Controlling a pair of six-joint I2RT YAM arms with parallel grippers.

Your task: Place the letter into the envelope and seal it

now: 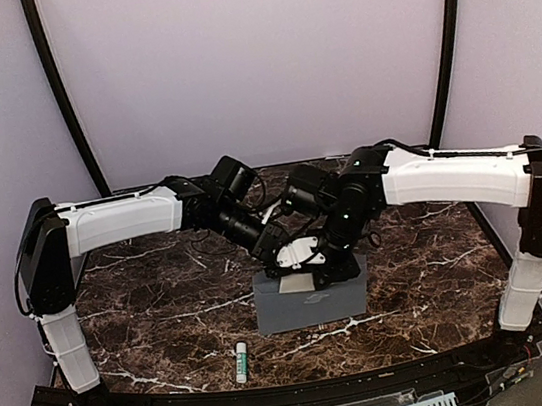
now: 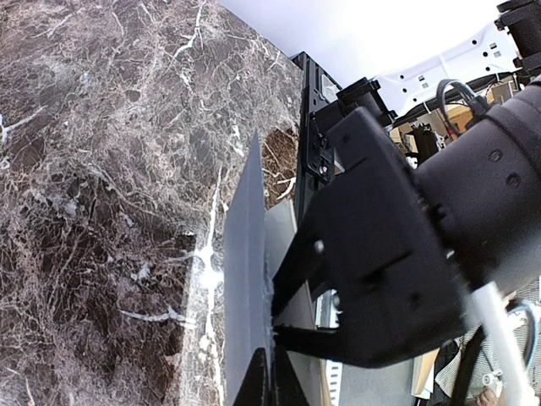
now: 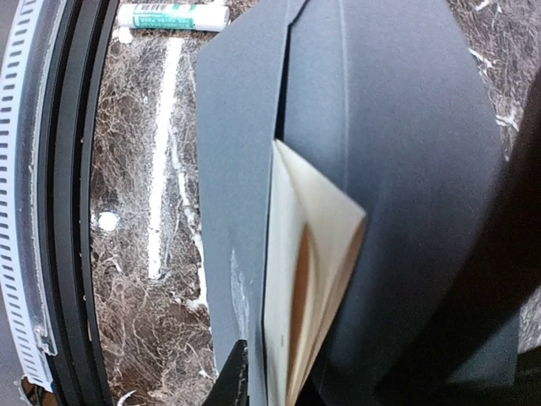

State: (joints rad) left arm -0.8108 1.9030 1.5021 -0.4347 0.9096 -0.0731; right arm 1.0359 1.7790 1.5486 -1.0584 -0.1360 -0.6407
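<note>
Writing: the glue stick (image 3: pixel 173 16) carried a white-and-green label, its print too small to read. The envelope (image 1: pixel 311 308) showed only a faint pale emblem.
Left arm: reached in from 9 o'clock, wrist tipped down over the envelope's 12 o'clock edge.
Left gripper (image 2: pixel 269 385): jaws together, clamped on the envelope's flap.
Right arm: reached in from 3 o'clock, meeting the left.
Right gripper (image 2: pixel 275 321): jaws a slit apart at the letter's edge; whether they pinched it could not be told.
Letter (image 3: pixel 308 279): folded, partly inside the envelope's mouth, one corner out.
Envelope: on the marble table (image 1: pixel 163 299), glue stick at its 8 o'clock, apart.
</note>
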